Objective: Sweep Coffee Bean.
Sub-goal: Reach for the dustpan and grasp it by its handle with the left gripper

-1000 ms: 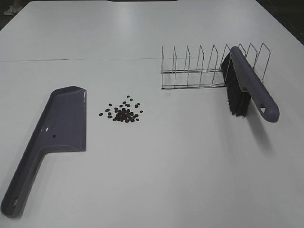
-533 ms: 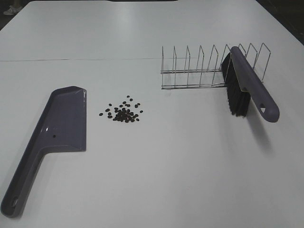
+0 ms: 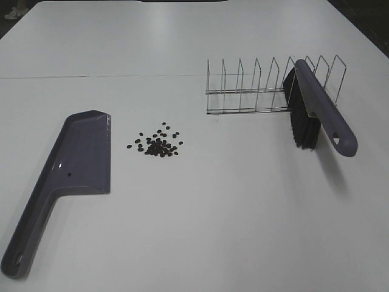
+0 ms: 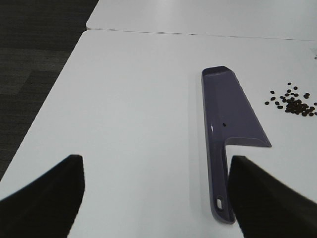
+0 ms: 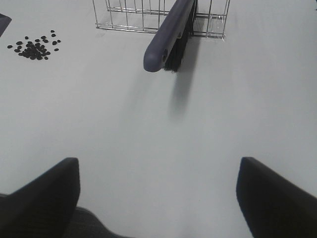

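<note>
The coffee bean (image 3: 158, 143) is lying in a loose cluster left of centre on the desk (image 3: 213, 231), just right of the dustpan (image 3: 79, 158). The dustpan's long open edge is seemingly being faced toward it so the cluster can be swept straight in. At the far right, the brush (image 3: 319, 109) is being propped on the wire rack (image 3: 255, 91), with its handle raised nearward for easy gripping. The left pincer (image 4: 154, 161) and right pincer (image 5: 158, 163) are being held wide apart and empty.
</note>
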Tool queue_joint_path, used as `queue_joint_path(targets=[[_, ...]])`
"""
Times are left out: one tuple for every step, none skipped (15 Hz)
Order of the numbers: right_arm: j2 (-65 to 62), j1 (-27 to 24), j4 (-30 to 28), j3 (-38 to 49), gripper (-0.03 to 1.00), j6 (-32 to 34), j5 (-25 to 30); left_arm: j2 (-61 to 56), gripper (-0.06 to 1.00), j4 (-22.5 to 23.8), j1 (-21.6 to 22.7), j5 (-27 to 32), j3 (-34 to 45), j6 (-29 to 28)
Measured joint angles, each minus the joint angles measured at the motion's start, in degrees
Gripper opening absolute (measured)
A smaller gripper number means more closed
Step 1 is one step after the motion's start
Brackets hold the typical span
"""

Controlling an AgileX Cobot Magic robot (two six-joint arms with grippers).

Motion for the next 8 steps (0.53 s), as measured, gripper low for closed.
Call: queue_joint_path(targets=[[0.00,0.00,0.00,0.00,0.75,0.00,0.00,0.00,0.73,0.00,0.00,0.00,0.00,0.00],[0.00,0.00,0.00,0.00,0.75,0.00,0.00,0.00,0.73,0.00,0.00,0.00,0.00,0.00],[0.00,0.00,0.00,0.00,0.75,0.00,0.00,0.00,0.73,0.00,0.00,0.00,0.00,0.00],[0.00,0.00,0.00,0.00,0.75,0.00,0.00,0.00,0.73,0.00,0.00,0.00,0.00,0.00],[0.00,0.00,0.00,0.00,0.75,0.00,0.00,0.00,0.73,0.00,0.00,0.00,0.00,0.00],[0.00,0.00,0.00,0.00,0.75,0.00,0.00,0.00,0.73,0.00,0.00,0.00,0.00,0.00],[0.00,0.00,0.00,0.00,0.75,0.00,0.00,0.00,0.73,0.00,0.00,0.00,0.00,0.00],[0.00,0.00,0.00,0.00,0.75,0.00,0.00,0.00,0.73,0.00,0.00,0.00,0.00,0.00]])
